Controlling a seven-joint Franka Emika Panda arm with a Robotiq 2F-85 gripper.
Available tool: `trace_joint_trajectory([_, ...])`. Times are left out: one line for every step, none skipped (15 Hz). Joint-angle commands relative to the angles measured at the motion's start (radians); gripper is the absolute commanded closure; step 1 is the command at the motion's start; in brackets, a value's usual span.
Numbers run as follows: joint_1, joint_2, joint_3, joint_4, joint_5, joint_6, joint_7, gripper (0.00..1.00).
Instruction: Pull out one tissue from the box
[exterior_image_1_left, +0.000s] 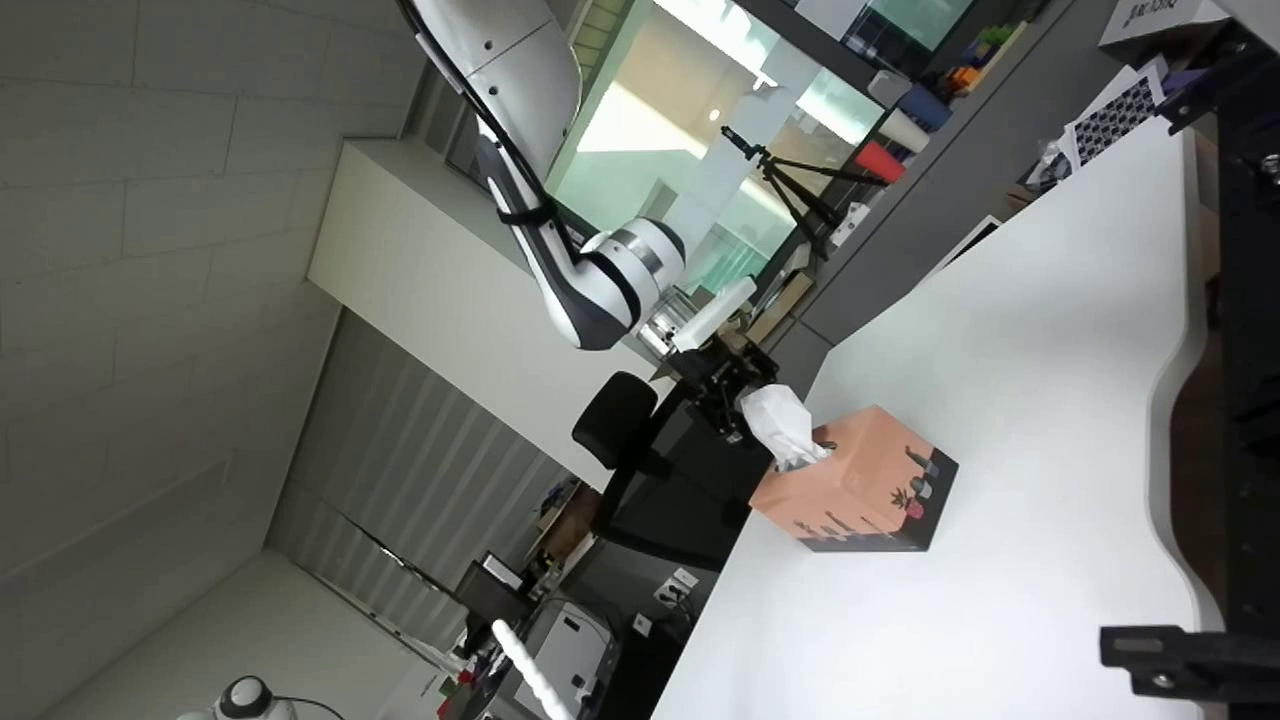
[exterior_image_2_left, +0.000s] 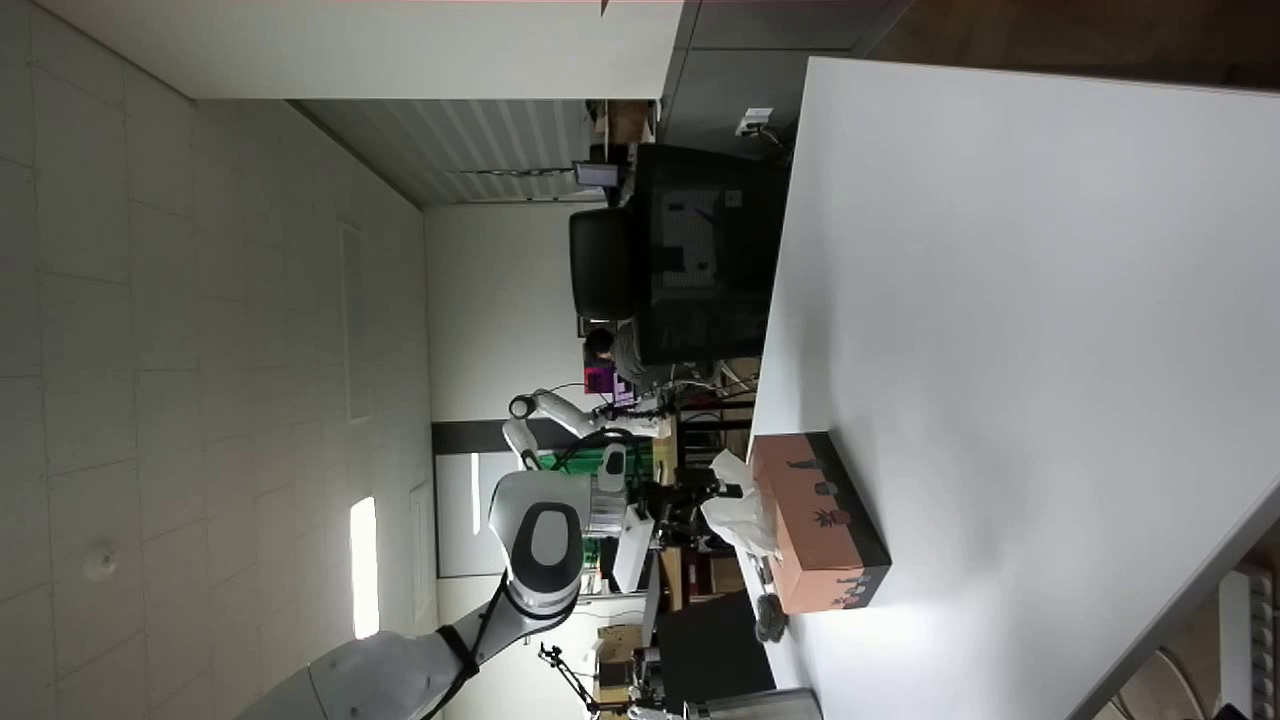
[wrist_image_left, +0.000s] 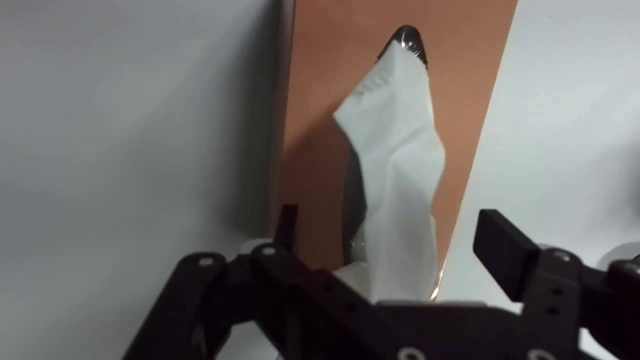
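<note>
Tissue (wrist_image_left: 402, 165): white, creased, standing out of the slot in the top of the box (exterior_image_1_left: 865, 485). Box: salmon-pink, potted-plant print, dark band round the base, set on the white table (exterior_image_2_left: 1000, 300). Gripper (wrist_image_left: 392, 230): black, above the box, jaws wide apart, 1 finger to either side of the tissue, nothing in hold; whether it touches the tissue cannot be told
</note>
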Motion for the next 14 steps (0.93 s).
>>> trace_joint_trajectory([-0.027,0.037,0.012,0.087,-0.003,-0.088,0.007,0.40])
trace_joint_trajectory([-0.028,0.039,0.008,0.098,-0.006,-0.091,0.009,0.47])
trace_joint_trajectory([-0.032,0.039,0.007,0.110,-0.006,-0.095,0.008,0.54])
trace_joint_trajectory([-0.036,0.038,0.006,0.119,-0.005,-0.099,0.007,0.61])
trace_joint_trajectory([-0.040,0.035,0.006,0.127,-0.003,-0.102,0.005,0.67])
trace_joint_trajectory([-0.044,0.034,0.006,0.135,0.000,-0.104,0.003,0.75])
trace_joint_trajectory([-0.052,0.034,0.010,0.145,0.009,-0.115,-0.002,0.81])
trace_joint_trajectory([-0.059,0.036,0.014,0.155,0.017,-0.130,-0.006,0.89])
trace_joint_trajectory([-0.067,0.038,0.018,0.167,0.028,-0.154,-0.014,0.95])
trace_joint_trajectory([-0.074,0.040,0.021,0.177,0.041,-0.178,-0.020,0.99])
trace_joint_trajectory([-0.079,0.042,0.021,0.188,0.054,-0.205,-0.026,1.00])
trace_joint_trajectory([-0.084,0.042,0.021,0.199,0.066,-0.229,-0.031,1.00])
trace_joint_trajectory([-0.087,0.041,0.019,0.211,0.075,-0.247,-0.035,1.00])
trace_joint_trajectory([-0.084,0.035,0.012,0.217,0.076,-0.246,-0.029,1.00])
